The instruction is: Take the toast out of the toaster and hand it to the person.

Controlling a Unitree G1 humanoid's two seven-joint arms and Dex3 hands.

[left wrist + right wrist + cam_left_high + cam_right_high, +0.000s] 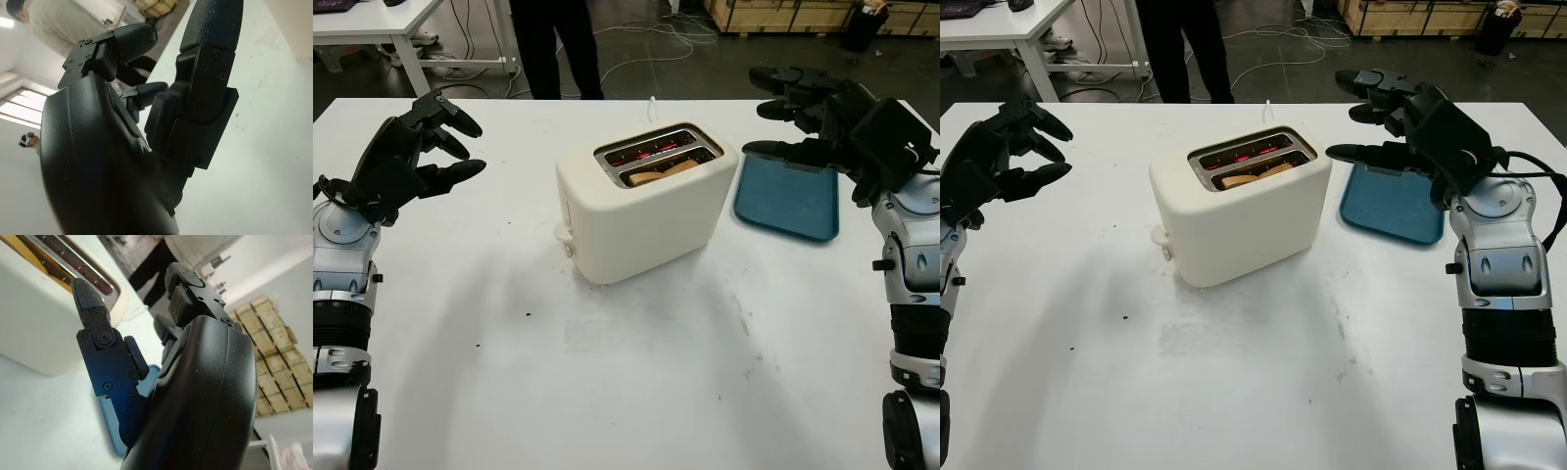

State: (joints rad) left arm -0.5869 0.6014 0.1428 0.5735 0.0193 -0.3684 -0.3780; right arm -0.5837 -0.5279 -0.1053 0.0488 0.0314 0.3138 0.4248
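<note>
Toast [663, 173] looks light and crumbly, so I'd pinch its top edge gently; right hand [795, 117] open and left hand [435, 147] mostly closed, both holding nothing

A lab or workshop: floor cables [646, 54]; wooden crates [783, 15]; white workbenches [382, 24].

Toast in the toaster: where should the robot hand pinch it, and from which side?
Pinch the toast by its exposed top edge, coming straight down from above. It sits low in the near slot of the toaster, faces walled in. The open right robot hand is nearer.
</note>
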